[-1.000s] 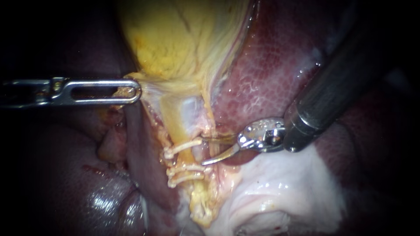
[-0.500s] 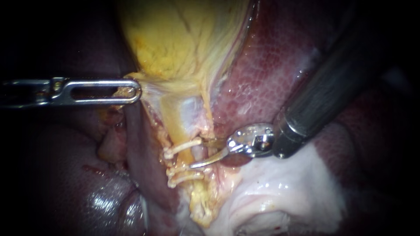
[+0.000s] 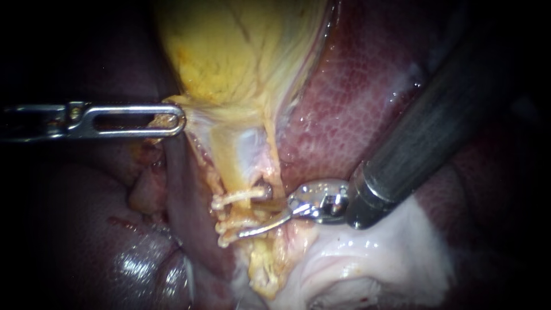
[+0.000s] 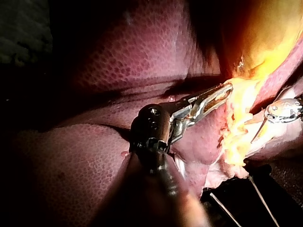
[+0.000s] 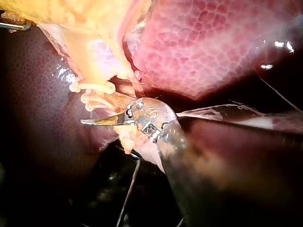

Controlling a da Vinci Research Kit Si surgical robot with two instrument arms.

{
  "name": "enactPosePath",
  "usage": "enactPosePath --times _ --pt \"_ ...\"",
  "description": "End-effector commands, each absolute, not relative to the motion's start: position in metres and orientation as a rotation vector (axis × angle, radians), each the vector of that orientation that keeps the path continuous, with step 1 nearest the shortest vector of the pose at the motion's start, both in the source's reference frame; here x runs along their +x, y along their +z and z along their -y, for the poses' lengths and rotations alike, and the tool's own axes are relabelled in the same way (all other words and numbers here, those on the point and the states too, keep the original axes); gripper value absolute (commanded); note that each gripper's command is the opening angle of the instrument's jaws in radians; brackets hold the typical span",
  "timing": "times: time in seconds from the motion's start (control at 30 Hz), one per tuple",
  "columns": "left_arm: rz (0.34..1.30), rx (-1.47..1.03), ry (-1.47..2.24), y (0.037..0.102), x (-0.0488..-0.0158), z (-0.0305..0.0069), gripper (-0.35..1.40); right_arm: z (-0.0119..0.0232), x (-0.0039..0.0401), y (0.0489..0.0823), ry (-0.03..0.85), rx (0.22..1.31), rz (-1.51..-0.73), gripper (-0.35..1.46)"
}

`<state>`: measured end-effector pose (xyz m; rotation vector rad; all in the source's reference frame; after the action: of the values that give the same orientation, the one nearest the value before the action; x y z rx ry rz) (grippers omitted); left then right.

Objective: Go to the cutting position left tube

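Note:
The yellow gallbladder [image 3: 241, 51] narrows into a yellowish tube [image 3: 231, 158] that carries three white clips [image 3: 236, 197]. My right instrument [image 3: 248, 216] comes in from the upper right with its blades open. The lower blade lies in front of the lower two clips, and the upper blade is partly hidden behind the tube. In the right wrist view only one blade of my right instrument [image 5: 97, 122] shows, just under the clips [image 5: 92, 87]. My left instrument [image 3: 171, 119] is shut on tissue at the gallbladder's neck and holds it to the left; its jaws [image 4: 221, 92] show the same grip.
Dark red liver [image 3: 350, 97] lies to the right of the gallbladder and under the right shaft [image 3: 425, 132]. Pale white tissue [image 3: 367, 252] sits below the right instrument's wrist. A dark fold of tissue [image 3: 178, 189] runs beside the tube on its left.
My right instrument has moved left and slightly down, and its open blades now reach across the clipped tube. The left instrument and the gallbladder have not moved.

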<state>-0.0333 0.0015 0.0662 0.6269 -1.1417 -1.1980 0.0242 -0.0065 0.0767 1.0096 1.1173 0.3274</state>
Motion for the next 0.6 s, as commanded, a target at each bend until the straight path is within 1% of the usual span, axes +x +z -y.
enactPosePath --times 0.03,0.43,0.6 --pt "1.142 0.627 -1.198 0.0662 -0.0333 -0.0015 -0.35 0.0065 0.0244 0.0767 0.328 1.01 -1.119 1.18" --pt "1.142 0.626 -1.199 0.0662 -0.0335 -0.0015 -0.35 0.0073 0.0261 0.0781 0.336 1.007 -1.116 1.2" --pt "1.142 0.626 -1.199 0.0662 -0.0335 -0.0015 -0.35 0.0077 0.0274 0.0786 0.344 1.043 -1.132 1.21"
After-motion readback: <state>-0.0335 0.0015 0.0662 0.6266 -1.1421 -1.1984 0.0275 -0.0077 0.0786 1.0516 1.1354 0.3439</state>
